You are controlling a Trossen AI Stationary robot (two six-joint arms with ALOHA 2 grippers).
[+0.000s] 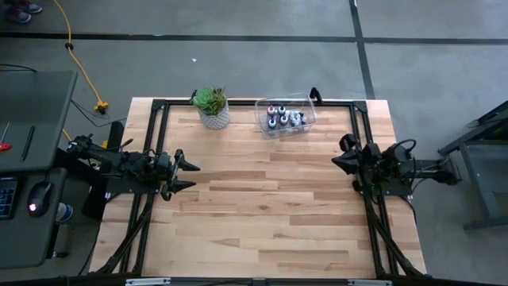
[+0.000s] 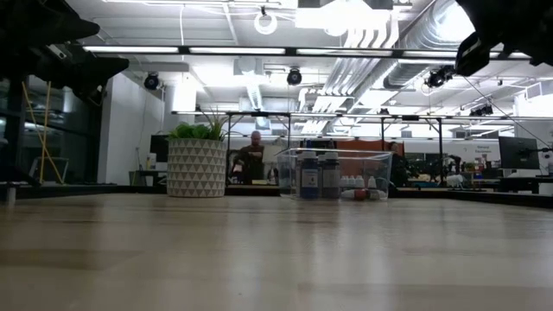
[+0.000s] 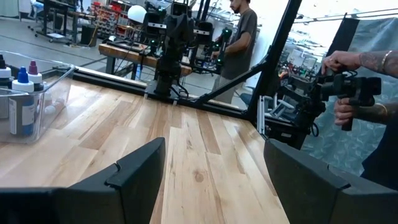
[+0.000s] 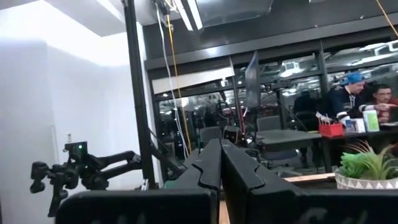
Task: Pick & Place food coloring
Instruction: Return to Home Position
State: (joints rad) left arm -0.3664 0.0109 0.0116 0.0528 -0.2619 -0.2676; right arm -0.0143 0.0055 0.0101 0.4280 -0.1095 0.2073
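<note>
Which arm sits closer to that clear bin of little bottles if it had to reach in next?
Likely the right arm: the right gripper, shut, lies nearer the clear bin than the left gripper, which waits open across the table.

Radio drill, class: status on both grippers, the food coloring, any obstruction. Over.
Left gripper open, empty, left side. Right gripper shut, empty, right side. Food coloring in clear bin. Potted plant beside bin, away from both arms.

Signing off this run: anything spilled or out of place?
Nothing stands out. The food coloring bottles sit in the clear bin beside the potted plant; the left gripper and right gripper wait at either side.
</note>
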